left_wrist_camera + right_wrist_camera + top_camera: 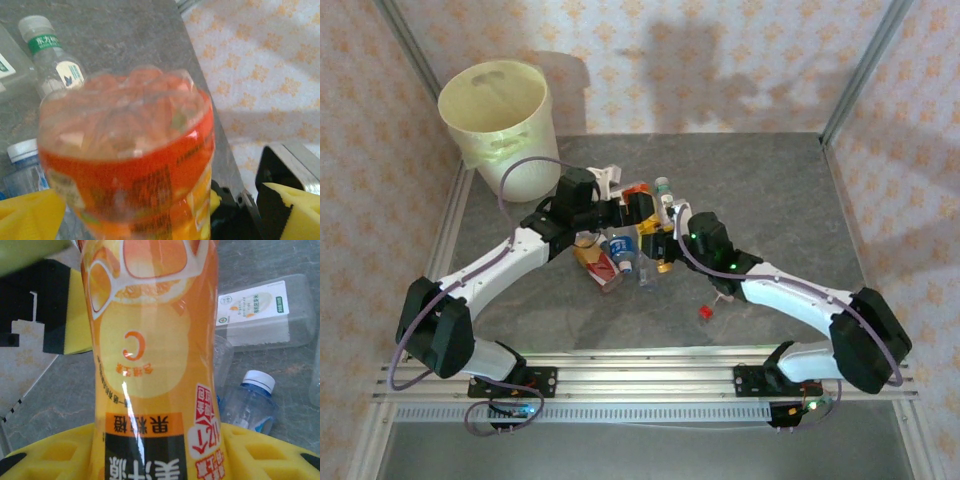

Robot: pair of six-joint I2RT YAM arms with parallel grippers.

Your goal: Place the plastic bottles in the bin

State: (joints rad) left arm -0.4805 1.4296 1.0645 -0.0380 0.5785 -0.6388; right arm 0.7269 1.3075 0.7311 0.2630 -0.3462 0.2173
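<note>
An orange-labelled plastic bottle (642,212) hangs above the table between both arms. My right gripper (150,460) is shut on its labelled body (150,355), a yellow pad pressing each side. My left gripper (160,215) stands open around the bottle's other end (130,150), and its right pad (295,210) is well clear of it. More plastic bottles lie beneath: a red-labelled one (600,268), a blue-labelled one with a white cap (250,400), a green-labelled one (52,65) and a flattened clear one (260,315). The cream bin (520,165) stands at the back left.
A loose red cap (705,313) lies on the grey table in front of the right arm. Patterned walls and metal frame posts close off the back and sides. Open table surface lies to the right and along the front.
</note>
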